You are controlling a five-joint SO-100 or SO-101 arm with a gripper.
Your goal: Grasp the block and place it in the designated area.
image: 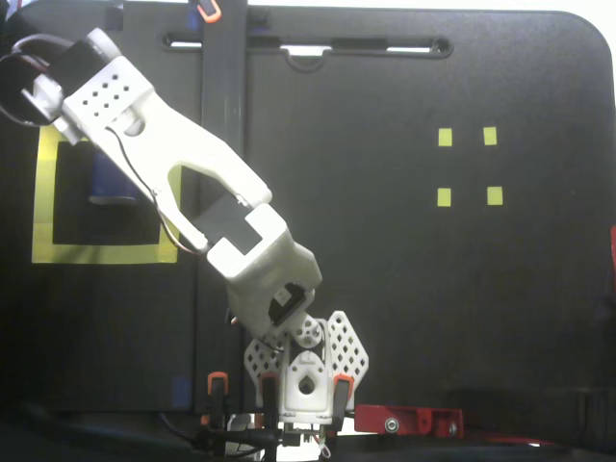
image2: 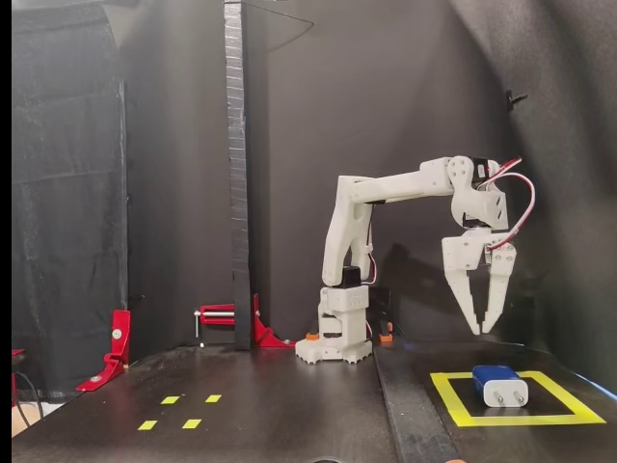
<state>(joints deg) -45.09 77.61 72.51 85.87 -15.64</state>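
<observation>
The dark blue block (image2: 499,384) lies inside the square yellow tape frame (image2: 521,421), its pale pronged end facing the camera. My gripper (image2: 482,330) hangs point-down a little above and slightly left of the block. Its jaws are slightly apart, it holds nothing and does not touch the block. In the top-down fixed view the white arm (image: 192,164) reaches from its base to the upper left over the frame (image: 43,212). There the block (image: 106,183) shows only partly beside the arm. The fingertips are hidden in that view.
Four tiny yellow tape squares (image: 468,166) lie on the black table at the right, and also show in the side view (image2: 180,411). A black upright post (image2: 234,174) stands behind the base. Red clamps (image2: 227,318) (image2: 116,347) (image: 409,421) sit at the table edges.
</observation>
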